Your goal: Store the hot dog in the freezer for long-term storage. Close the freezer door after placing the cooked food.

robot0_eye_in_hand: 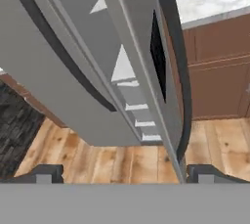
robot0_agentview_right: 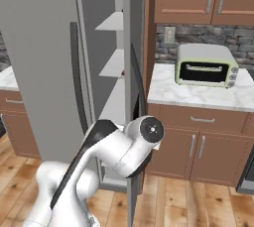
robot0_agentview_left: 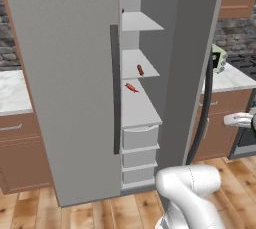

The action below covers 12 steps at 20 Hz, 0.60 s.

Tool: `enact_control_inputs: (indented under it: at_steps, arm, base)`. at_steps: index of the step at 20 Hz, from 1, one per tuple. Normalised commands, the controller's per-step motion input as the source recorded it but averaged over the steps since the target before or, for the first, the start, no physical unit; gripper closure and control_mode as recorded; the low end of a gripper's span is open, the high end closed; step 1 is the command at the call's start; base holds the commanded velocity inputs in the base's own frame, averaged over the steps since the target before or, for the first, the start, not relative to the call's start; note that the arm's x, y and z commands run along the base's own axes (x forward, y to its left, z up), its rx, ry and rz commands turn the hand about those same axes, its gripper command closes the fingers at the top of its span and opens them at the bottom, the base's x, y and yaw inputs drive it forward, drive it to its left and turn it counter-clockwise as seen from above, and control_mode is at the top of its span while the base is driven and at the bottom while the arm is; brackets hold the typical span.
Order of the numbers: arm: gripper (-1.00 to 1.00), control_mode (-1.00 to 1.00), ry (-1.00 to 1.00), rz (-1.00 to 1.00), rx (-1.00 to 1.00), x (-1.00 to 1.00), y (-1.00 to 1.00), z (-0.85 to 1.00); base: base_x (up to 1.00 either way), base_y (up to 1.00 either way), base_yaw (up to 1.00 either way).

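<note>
The tall grey fridge has two doors. The wide left door (robot0_agentview_left: 65, 83) is shut. The freezer door (robot0_agentview_left: 192, 63) on the right stands partly open, and its long dark handle (robot0_agentview_left: 204, 118) runs down its outer side.

Inside the freezer (robot0_agentview_left: 134, 38) there are three white shelves, one above the other. Under them sit three white drawers (robot0_agentview_left: 140, 153), stacked up and all pushed in.

There are two small red things in there. The hot dog (robot0_agentview_left: 140, 70) lies on the middle shelf, near the front edge. The other one, a thin red bit (robot0_agentview_left: 131, 88), lies on the lowest shelf, just below it. They are apart, on two different shelves.

In the hand view, the gripper (robot0_eye_in_hand: 125, 173) has its two dark fingertips (robot0_eye_in_hand: 45, 173) spread wide apart, and nothing is between them. It looks down along the edge of the freezer door, and that edge comes down near the right fingertip.

To the right of the fridge is a white stone counter (robot0_agentview_right: 198, 94) over brown cabinets (robot0_agentview_right: 198, 146). One small toaster oven (robot0_agentview_right: 206, 66) sits on the counter. The floor (robot0_agentview_left: 100, 215) is light wood.
</note>
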Motion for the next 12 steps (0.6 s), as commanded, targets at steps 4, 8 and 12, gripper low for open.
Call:
enact_control_inputs:
  at_steps: [4,8,12]
  arm:
    - [-1.00,-1.00,-0.39,0.38,0.06,0.68,-0.70,0.00]
    - [-1.00,-1.00,-0.43,0.25,-0.06,0.54,-0.24,0.00]
    - [-1.00,-1.00,-0.38,0.07,-0.15,0.21,-0.15,0.00]
  base:
    - [0.00,0.00,0.00]
    - [0.00,0.00,0.00]
    - [0.00,0.00,0.00]
